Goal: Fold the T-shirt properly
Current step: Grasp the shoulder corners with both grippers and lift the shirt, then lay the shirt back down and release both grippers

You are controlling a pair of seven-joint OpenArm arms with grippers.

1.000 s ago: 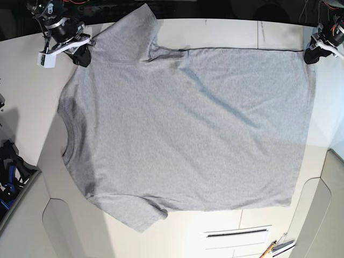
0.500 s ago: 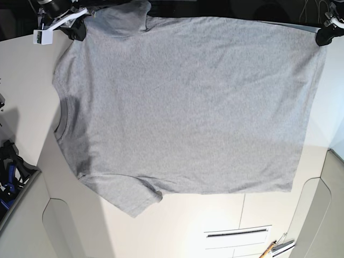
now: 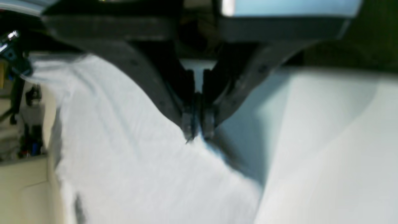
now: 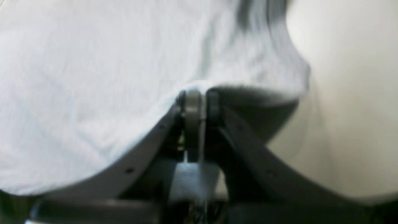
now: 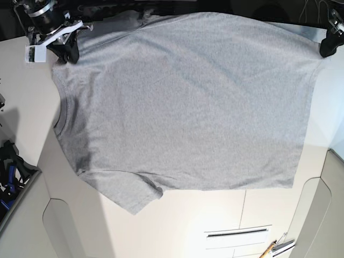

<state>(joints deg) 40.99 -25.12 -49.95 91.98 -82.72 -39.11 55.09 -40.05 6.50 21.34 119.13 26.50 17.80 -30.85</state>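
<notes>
The grey T-shirt (image 5: 183, 102) hangs spread out with its plain side showing, collar at the left and hem at the right. Its far edge is raised off the white table (image 5: 21, 80), while the near sleeve (image 5: 131, 193) rests on the surface. My right gripper (image 5: 69, 51) is shut on the shoulder corner at the upper left. My left gripper (image 5: 327, 49) is shut on the hem corner at the upper right. The left gripper (image 3: 197, 135) pinches the T-shirt (image 3: 124, 155). The right gripper (image 4: 199, 93) pinches the T-shirt (image 4: 93, 77).
White cabinet fronts with a slotted handle (image 5: 236, 233) lie below the shirt. A pen and small tools (image 5: 277, 247) sit near the bottom edge. Blue and black gear (image 5: 9, 172) is at the left edge.
Both grippers have risen toward the far side, lifting the shirt's far edge off the table. The far sleeve no longer lies flat, and the cloth has drawn taut and shifted away.
</notes>
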